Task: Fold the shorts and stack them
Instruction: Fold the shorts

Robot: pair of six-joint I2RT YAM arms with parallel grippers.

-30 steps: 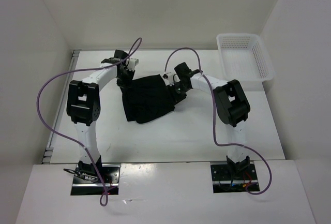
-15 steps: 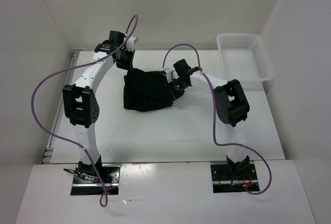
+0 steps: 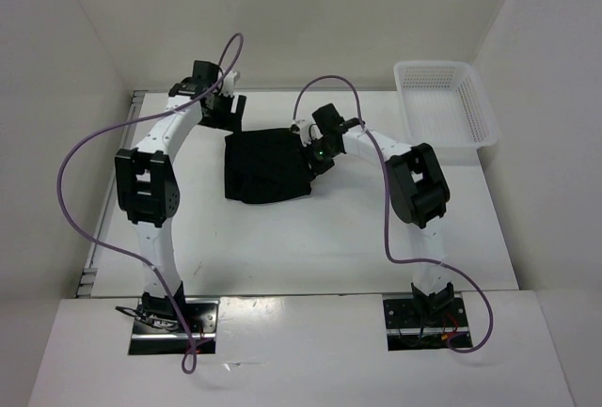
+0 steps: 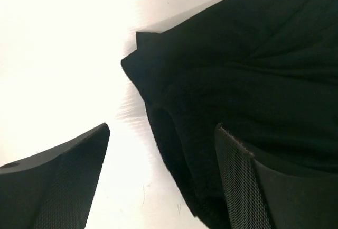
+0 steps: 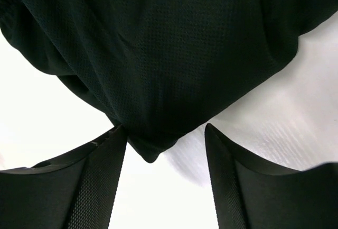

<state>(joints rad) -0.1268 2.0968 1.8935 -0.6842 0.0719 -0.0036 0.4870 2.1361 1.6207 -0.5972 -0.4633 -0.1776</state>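
The black shorts [image 3: 268, 168] lie folded into a rough square on the white table, between the two arms. My left gripper [image 3: 226, 112] hovers just off their far left corner. In the left wrist view it [image 4: 161, 152] is open, and the folded edge of the shorts [image 4: 237, 70] runs along the inside of the right finger [image 4: 248, 186]. My right gripper [image 3: 317, 154] sits at the shorts' right edge. In the right wrist view it [image 5: 165, 131] is open, and a loose corner of the shorts [image 5: 158, 54] hangs between the fingertips.
A white mesh basket [image 3: 475, 130] stands at the far right of the table. White walls close in the back and both sides. Purple cables loop over each arm.
Both grippers have opened and let go of the shorts. The left arm has moved toward the far left. The shorts have dropped into a flatter, squarer fold.
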